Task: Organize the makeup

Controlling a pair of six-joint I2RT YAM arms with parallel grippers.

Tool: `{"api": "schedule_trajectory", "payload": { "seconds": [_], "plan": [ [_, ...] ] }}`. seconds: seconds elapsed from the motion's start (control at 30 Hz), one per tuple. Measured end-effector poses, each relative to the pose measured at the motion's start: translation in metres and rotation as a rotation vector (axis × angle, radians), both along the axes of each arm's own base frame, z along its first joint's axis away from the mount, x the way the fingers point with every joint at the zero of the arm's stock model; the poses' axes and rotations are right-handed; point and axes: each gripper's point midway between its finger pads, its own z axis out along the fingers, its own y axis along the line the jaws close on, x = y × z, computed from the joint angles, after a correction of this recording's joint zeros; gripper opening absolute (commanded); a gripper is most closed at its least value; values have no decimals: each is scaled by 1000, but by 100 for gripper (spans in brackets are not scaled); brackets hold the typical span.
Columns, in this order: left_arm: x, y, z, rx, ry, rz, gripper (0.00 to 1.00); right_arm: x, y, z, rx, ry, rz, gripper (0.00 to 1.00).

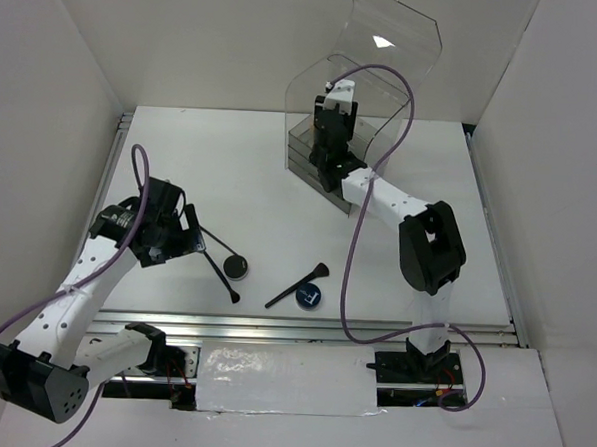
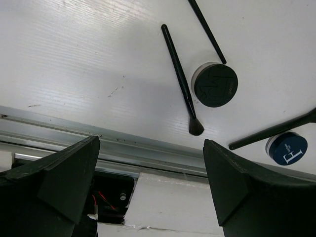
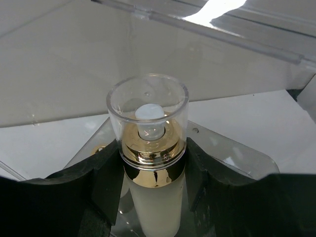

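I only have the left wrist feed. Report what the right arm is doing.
Observer: The right pincer is shut on a cream tube with a gold collar and a clear cap.
Operator: Give me its location.
Observer: It is at the far side of the table, at the clear acrylic box, under the raised lid.
Operator: Now place my own pincer on the table for me.
Observer: The left pincer hangs over the near left part of the table, just left of the dark jar.
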Motion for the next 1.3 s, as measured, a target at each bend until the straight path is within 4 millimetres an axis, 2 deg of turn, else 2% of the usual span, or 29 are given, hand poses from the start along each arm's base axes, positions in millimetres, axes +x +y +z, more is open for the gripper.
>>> {"api": "schedule_trajectory", "payload": {
  "seconds": [0.13,0.27,0.4,0.47,0.5,0.57,0.6,0.7,0.77,1.1,1.23,1.3],
  "plan": [
    [1,0,-3,10,14,-13,99,0,-1,-18,-5,27,-6,0],
    [3,0,-3,12,12,-20,99,0,-2,-31,-2,47,-13,9],
    [4,-1,-3,12,8,-22,99,2,-2,-41,2,58,-17,12],
    [4,0,-3,13,8,-22,99,3,-1,-44,0,65,-18,21],
    [4,0,-3,13,8,-22,99,3,-1,-45,0,67,-18,30],
    [4,0,-3,13,8,-21,99,3,-1,-45,7,66,-18,41],
    [4,0,-4,13,8,-21,99,3,-1,-45,12,64,-18,55],
    [3,0,-7,15,15,-21,99,3,0,-45,27,60,-17,75],
    [2,0,-9,16,21,-21,99,4,0,-43,39,50,-17,81],
    [1,-1,-16,12,32,-24,99,3,1,-38,46,41,-10,98],
    [2,-2,-15,8,26,-26,100,1,1,-23,54,26,2,100],
    [3,-3,-15,4,25,-28,99,1,5,-7,66,4,19,100]
  ]
}}
